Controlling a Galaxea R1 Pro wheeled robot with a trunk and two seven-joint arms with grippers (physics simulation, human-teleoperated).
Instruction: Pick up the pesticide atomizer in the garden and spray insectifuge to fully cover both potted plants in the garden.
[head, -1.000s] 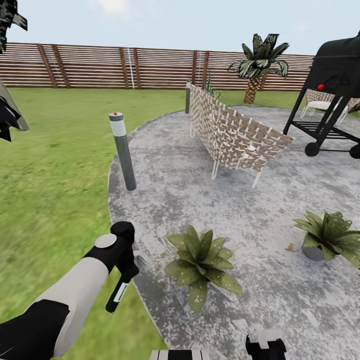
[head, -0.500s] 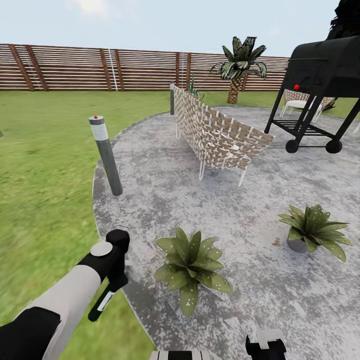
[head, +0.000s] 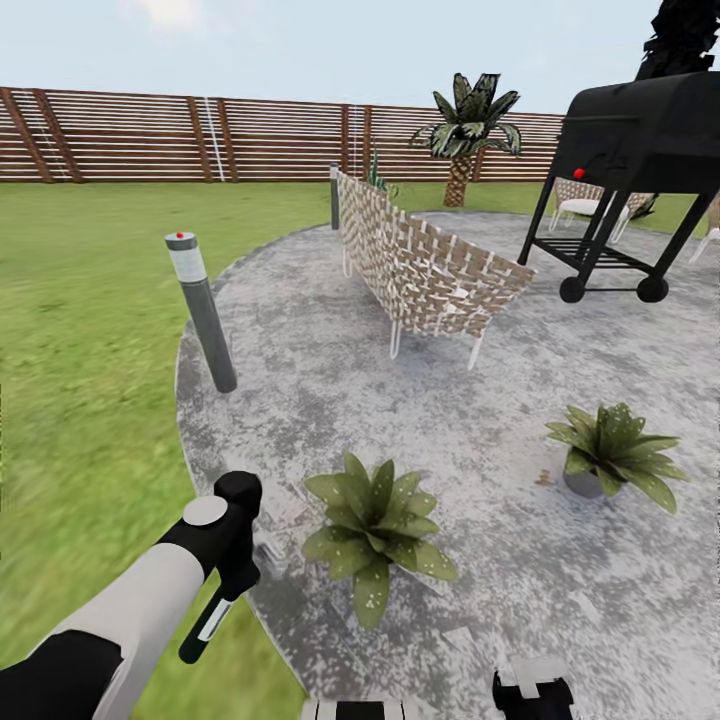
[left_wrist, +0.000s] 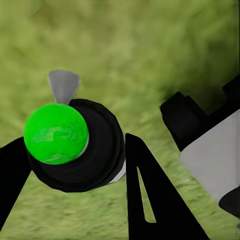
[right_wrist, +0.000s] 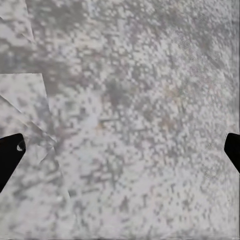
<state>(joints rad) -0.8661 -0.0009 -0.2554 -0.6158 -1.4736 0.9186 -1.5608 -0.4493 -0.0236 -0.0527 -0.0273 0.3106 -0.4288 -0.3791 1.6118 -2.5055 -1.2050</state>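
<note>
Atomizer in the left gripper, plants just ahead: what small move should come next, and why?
Probably swing the left gripper toward the near plant and level the atomizer. In the head view the bottle hangs slanting down over the lawn at the patio edge, beside the plant with its nozzle toward it. The far plant sits further to the right, so it should wait.

Listed: grey bollard lamp (head: 201, 312), woven bench (head: 425, 266), black grill (head: 628, 170), palm (head: 467, 128); possibly a chair behind.
</note>
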